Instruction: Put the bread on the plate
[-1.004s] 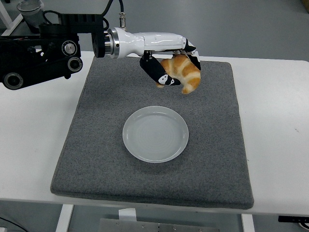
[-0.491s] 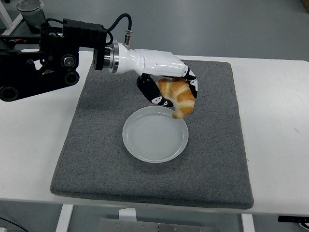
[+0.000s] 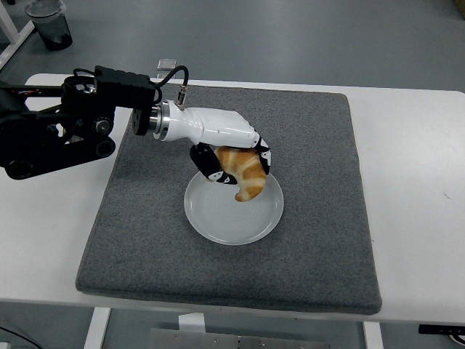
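1. My left hand (image 3: 231, 161) fingers (image 3: 211, 169) are curled around the bread (image 3: 244, 174), gripping it from above.
2. The bread hangs over the plate's (image 3: 218, 222) far part, tip pointing down, so letting go should land it inside.

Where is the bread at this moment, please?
In the head view, the bread is held in the left robot hand, at the picture's centre. It hangs over the far part of the white plate, which lies on the grey mat.
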You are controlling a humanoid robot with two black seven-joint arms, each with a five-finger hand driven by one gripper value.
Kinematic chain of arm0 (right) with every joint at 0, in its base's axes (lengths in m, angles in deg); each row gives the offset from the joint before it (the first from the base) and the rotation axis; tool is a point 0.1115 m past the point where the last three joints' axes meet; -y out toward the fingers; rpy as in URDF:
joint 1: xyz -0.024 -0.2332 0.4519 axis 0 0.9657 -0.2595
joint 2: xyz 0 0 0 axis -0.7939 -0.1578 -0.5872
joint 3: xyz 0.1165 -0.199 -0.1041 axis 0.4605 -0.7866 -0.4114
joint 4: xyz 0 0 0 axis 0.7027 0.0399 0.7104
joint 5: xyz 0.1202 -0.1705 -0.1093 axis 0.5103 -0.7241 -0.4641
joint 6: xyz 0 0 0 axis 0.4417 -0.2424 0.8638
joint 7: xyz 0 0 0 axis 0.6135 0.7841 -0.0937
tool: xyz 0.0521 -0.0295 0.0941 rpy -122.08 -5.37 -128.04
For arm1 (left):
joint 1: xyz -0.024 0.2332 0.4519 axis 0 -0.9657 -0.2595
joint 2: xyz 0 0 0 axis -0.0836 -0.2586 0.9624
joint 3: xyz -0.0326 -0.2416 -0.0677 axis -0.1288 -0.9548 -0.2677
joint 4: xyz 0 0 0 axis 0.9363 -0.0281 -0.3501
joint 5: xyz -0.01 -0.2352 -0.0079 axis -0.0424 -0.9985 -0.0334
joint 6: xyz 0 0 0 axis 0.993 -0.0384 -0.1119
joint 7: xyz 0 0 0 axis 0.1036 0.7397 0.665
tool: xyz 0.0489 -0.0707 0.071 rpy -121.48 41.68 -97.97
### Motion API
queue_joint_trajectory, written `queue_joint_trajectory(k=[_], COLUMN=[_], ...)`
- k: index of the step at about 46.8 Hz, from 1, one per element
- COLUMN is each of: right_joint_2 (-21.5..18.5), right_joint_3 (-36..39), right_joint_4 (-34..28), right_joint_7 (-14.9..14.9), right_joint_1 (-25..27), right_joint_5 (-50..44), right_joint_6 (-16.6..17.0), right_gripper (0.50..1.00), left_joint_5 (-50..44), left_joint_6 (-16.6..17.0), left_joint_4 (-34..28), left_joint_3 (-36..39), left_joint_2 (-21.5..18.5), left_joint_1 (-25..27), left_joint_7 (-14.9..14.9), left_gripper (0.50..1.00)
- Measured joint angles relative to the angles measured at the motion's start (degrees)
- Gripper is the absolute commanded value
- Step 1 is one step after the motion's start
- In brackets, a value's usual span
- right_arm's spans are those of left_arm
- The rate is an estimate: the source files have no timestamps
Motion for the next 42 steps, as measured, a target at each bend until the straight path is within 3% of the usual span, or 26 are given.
queue_joint_trajectory(k=[18,42], right_joint_2=[0.0,0.0], right_joint_3=[0.0,0.0], right_joint_4=[0.01,0.0], right_joint_7=[0.0,0.02], right_joint_1=[0.0,-0.01], right_joint_5=[0.0,0.0], right_joint_6=[0.0,0.0], right_gripper=[0.93,0.93], left_joint_5=[4.66,7.26], left_joint_6=[0.26,0.56], left_joint_4=[2.31,5.93], left_joint_3=[0.01,0.01], left_joint_2=[0.81,4.7], left_joint_1=[-4.58,-7.67], left_joint_7=[-0.08,-0.1], left_gripper=[0.5,0.5])
